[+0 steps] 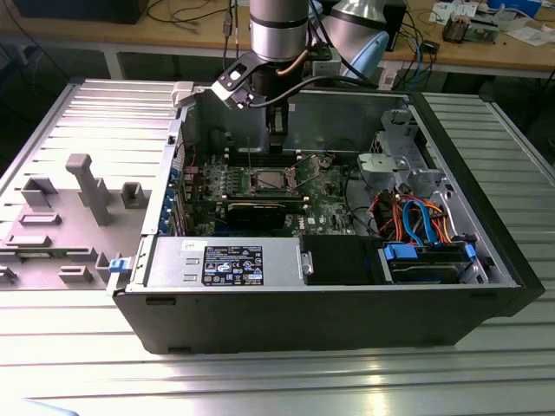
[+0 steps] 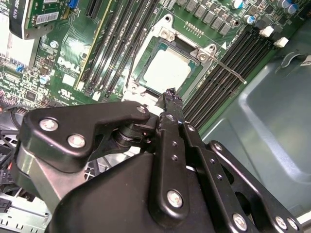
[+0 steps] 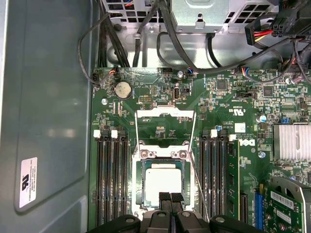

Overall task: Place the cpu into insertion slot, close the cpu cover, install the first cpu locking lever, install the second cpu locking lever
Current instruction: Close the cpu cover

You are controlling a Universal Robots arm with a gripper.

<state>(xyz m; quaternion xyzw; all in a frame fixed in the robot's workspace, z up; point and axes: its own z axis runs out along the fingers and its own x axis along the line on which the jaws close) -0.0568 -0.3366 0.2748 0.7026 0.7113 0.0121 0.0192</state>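
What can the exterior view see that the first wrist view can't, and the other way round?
Exterior view: the whole open computer case, its grey power supply box, the arm reaching in from above, and a grey fixture at the exterior view's left.
First wrist view: a coin battery, a white label on the case wall, and the black memory slots beside the socket.
Shared: the cpu seated in the insertion slot, the cpu cover flipped open, and the shut gripper right over the chip.
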